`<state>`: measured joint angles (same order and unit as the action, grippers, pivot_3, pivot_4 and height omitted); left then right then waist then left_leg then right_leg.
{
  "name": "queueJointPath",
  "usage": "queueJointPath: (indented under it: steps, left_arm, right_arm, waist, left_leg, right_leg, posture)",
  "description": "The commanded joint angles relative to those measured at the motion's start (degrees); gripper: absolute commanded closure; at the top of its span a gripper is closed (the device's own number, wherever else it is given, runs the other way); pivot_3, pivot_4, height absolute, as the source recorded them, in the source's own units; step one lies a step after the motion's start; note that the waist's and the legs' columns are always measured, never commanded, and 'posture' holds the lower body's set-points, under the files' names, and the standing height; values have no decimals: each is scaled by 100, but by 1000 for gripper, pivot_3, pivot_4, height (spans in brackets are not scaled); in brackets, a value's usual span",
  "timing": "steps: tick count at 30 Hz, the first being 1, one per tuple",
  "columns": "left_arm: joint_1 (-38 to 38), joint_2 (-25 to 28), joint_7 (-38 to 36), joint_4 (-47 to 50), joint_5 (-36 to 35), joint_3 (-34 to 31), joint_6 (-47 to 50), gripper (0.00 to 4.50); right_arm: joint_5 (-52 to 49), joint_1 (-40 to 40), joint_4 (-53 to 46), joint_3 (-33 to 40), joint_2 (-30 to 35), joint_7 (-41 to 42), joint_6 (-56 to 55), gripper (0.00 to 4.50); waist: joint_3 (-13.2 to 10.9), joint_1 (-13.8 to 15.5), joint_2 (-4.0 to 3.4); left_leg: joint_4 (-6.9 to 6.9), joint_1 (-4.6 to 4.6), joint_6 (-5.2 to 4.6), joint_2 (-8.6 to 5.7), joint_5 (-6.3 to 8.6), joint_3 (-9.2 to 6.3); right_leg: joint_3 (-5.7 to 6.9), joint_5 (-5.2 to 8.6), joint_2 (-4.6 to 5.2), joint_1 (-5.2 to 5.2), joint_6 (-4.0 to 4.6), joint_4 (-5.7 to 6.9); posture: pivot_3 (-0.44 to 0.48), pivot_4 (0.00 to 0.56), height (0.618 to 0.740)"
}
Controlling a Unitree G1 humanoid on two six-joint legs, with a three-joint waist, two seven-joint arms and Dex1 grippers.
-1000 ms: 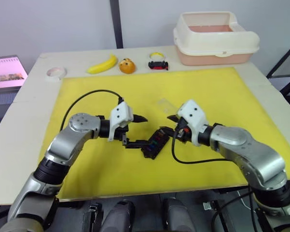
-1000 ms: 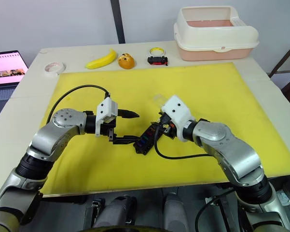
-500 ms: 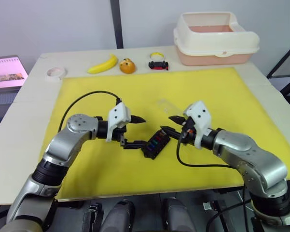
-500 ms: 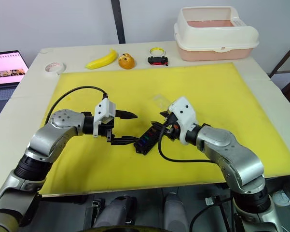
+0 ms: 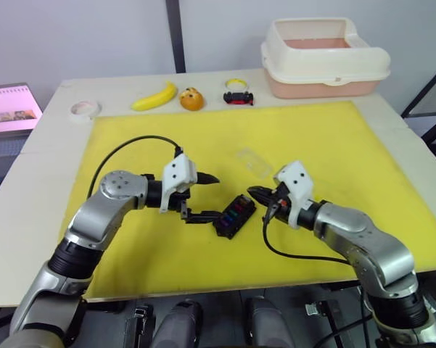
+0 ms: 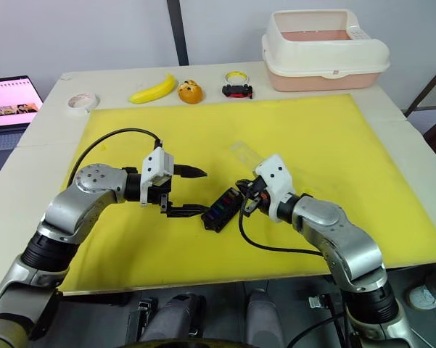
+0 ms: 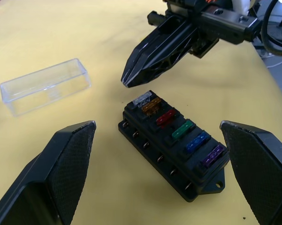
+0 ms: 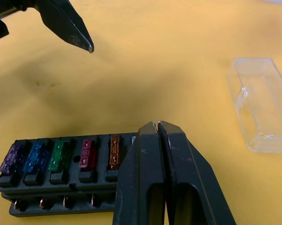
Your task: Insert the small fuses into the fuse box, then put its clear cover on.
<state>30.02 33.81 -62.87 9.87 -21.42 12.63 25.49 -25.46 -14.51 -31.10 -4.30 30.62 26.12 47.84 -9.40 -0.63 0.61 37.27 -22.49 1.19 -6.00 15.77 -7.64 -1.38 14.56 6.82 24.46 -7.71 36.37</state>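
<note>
The right claw [image 8: 158, 129] hides the fuse box [image 8: 61, 166] end (the grey fuse's slot).

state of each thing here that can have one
fuse box: uncovered, six fuses seated
clear cover: off, lying apart from the box
left gripper: open, at the box's end
right gripper: shut, empty, tips just off the box

Silver arms, white wrist housings, looping black cables, black two-finger claws.
</note>
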Motion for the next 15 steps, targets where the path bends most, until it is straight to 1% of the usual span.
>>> queueJointPath:
  steps: [1, 10, 15]
  left_arm:
    - [45, 19, 30, 206, 14, -74, -48, 0]
    - [32, 14, 58, 193, 21, -69, -65, 0]
    - [21, -5, 75, 195, 44, -49, -93, 0]
  right_arm:
    - [36, -59, -97, -14, -68, -1, -92, 4440]
    - [0, -111, -168, -28, -129, 33, -33, 4440]
    - [144, -51, -69, -142, -95, 71, -155, 4440]
  waist:
    - [0, 0, 0]
    - [0, -1, 0]
    - [0, -2, 0]
  left_leg:
    - [0, 0, 0, 0, 0, 0]
    - [1, 0, 0, 0, 0, 0]
    - [1, 0, 0, 0, 0, 0]
  right_leg:
    - [0, 0, 0, 0, 0, 0]
    - [0, 0, 0, 0, 0, 1]
    - [0, 0, 0, 0, 0, 1]
  posture:
    - [0, 150, 740]
    - [0, 150, 740]
    - [0, 150, 740]
